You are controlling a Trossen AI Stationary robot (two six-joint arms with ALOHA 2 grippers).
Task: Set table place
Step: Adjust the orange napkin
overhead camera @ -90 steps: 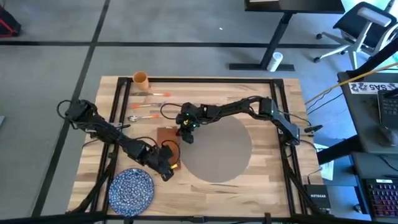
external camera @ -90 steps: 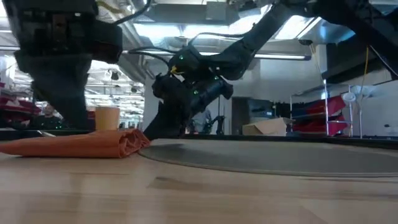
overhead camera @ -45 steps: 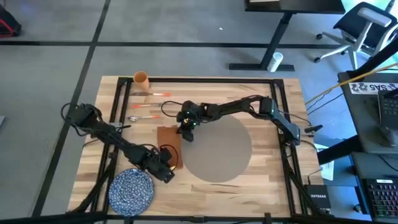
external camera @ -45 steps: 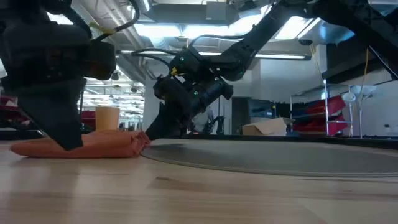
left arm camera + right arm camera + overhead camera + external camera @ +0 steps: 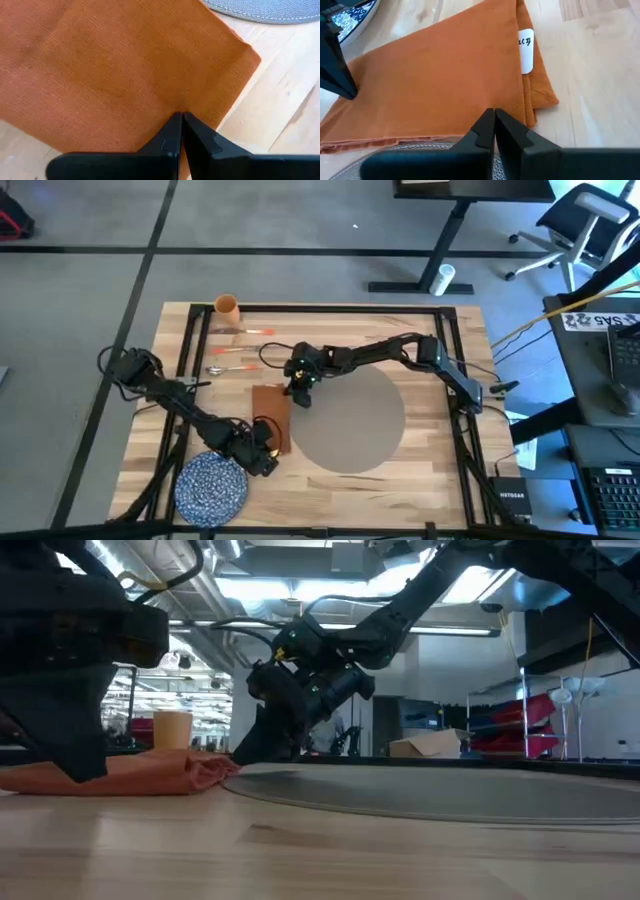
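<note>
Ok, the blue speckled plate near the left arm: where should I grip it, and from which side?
Probably by the rim. The plate lies flat on the table, so only its edge gives the fingers purchase. Its upper right edge is nearest the left gripper, which sits shut beside the napkin. Come from there, opening the fingers first and pinching over the lip.

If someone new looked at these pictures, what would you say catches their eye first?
The rust-orange napkin lies beside the left edge of the big round grey placemat, with both dark arms converging on it. The left claw and right claw are both shut, at opposite ends. A blue speckled plate sits at the table's near-left corner.
</note>
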